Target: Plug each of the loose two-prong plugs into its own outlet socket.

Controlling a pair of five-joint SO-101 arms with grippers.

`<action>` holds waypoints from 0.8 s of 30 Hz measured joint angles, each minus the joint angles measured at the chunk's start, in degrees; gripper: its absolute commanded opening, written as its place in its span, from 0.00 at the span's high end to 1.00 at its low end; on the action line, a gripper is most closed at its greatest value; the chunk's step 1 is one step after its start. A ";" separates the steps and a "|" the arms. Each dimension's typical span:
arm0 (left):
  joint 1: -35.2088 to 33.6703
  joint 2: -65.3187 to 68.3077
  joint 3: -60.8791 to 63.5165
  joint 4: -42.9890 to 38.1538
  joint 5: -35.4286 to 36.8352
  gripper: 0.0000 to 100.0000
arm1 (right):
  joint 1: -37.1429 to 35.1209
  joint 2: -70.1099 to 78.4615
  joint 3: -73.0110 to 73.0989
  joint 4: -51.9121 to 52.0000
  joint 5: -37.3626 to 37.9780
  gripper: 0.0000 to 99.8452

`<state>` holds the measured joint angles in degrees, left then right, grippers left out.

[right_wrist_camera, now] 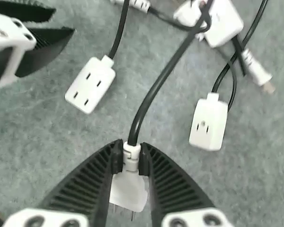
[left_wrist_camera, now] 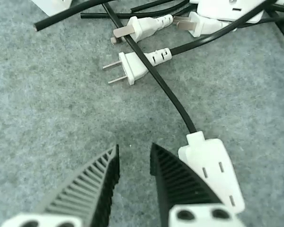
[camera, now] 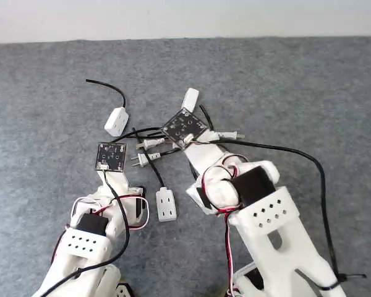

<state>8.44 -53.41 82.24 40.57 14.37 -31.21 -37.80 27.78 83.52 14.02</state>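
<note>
Our right gripper (right_wrist_camera: 130, 150) clamps a white two-prong plug (right_wrist_camera: 128, 187), its black cord (right_wrist_camera: 151, 94) running out past a boxy outlet socket (right_wrist_camera: 208, 122) on the grey mat (right_wrist_camera: 38, 142). We see our left gripper (left_wrist_camera: 134, 152) spread and empty just beside a double socket (left_wrist_camera: 213, 165), with a loose plug (left_wrist_camera: 132, 66) lying farther off.

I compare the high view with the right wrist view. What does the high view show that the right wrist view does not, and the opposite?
High view, not right wrist: the white arms with their red wires, and the pale strip beyond the carpet.
Right wrist, not high: the right tool shut on a plug, whose prongs point toward the tool's base.
Both: white outlets, loose black cords, the grey carpet.
</note>
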 measured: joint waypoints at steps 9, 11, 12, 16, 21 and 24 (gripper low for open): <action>0.00 0.00 0.00 -1.23 2.64 0.90 | 7.91 -0.18 -7.74 -3.78 -7.38 0.99; 0.00 0.00 0.70 -2.90 3.52 0.90 | 8.62 -0.18 -9.23 -3.78 -7.47 0.99; 0.00 0.00 1.14 -3.43 3.69 0.90 | 8.53 -0.18 -9.49 -3.78 -7.47 0.99; 0.09 0.00 1.32 -3.96 3.96 0.90 | 3.25 -0.18 -9.76 -3.16 -7.56 0.99; 0.09 2.90 1.14 -3.96 3.96 0.90 | -7.65 -0.18 -12.04 -0.88 -5.10 0.99; 0.09 8.70 -1.14 -3.87 3.96 0.90 | -10.29 -0.18 -13.63 0.18 -4.04 0.99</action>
<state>8.53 -44.70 81.10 36.70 18.33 -41.49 -37.98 14.15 83.69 9.98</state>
